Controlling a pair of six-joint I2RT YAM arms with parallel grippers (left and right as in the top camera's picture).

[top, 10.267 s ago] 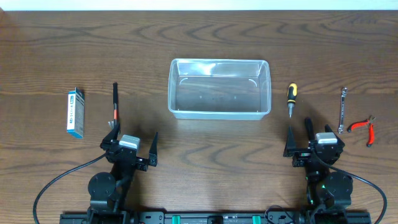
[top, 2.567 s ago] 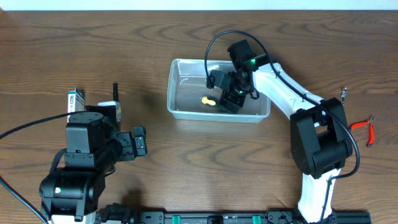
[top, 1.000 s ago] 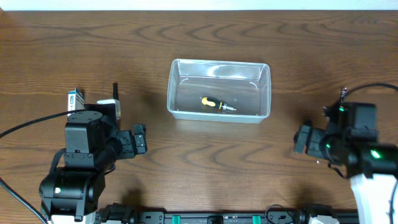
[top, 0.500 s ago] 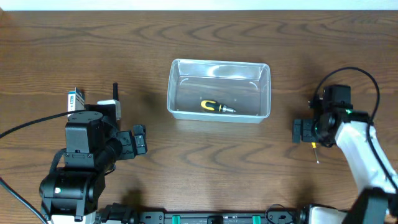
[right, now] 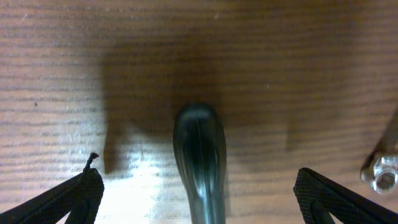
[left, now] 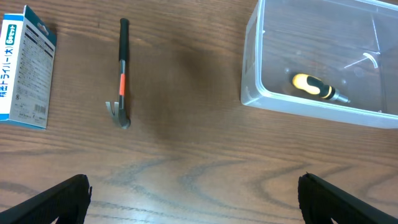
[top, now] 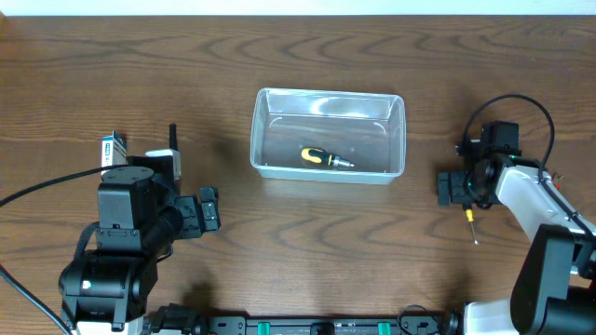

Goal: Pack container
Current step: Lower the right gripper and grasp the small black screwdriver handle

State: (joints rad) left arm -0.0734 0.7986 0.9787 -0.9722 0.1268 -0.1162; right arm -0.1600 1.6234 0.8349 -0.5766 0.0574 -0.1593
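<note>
Sitting in the middle of the wooden table [top: 326, 247], the container [top: 328, 92] is being touched by neither arm, and a yellow-and-black screwdriver [top: 325, 157] is being cradled inside it, flat on the bottom near the front wall. The left gripper [left: 193, 180] is being held with its fingers [left: 65, 198] spread wide over bare wood, near the container's front left corner but apart from it. A black tool [left: 122, 73] with an orange band and a blue-and-white box [left: 22, 67] are being shown lying off to that side, the tool between box and container and touching neither. Over on the right, the right gripper [right: 198, 177] is being held spread wide too, low over the wood and well apart from the container. A dark rounded handle [right: 199, 155] is being framed between its fingers [right: 68, 199], though whether it's being touched can't be told. A shiny metal bit [right: 382, 173] is being cut off by the edge of that view, too blurry to be named.
</note>
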